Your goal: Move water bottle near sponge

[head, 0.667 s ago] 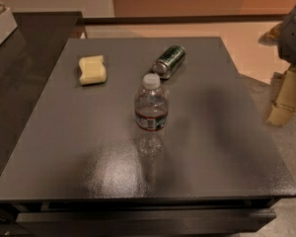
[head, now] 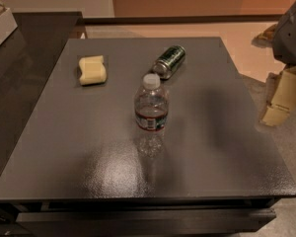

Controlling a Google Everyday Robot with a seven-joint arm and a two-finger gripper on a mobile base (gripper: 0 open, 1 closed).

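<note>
The water bottle [head: 150,113] stands upright near the middle of the dark grey table [head: 89,147]. It is clear, with a white cap and a dark red-banded label. The sponge [head: 92,69] is a pale yellow block lying flat at the back left of the table, well apart from the bottle. My gripper [head: 274,113] is cream-coloured and hangs at the right edge of the view, beyond the table's right side and far from the bottle. It holds nothing that I can see.
A green metal can [head: 169,60] lies on its side just behind the bottle, a little to the right. A dark counter [head: 19,48] adjoins the table on the left. Pale floor runs behind and to the right of the table.
</note>
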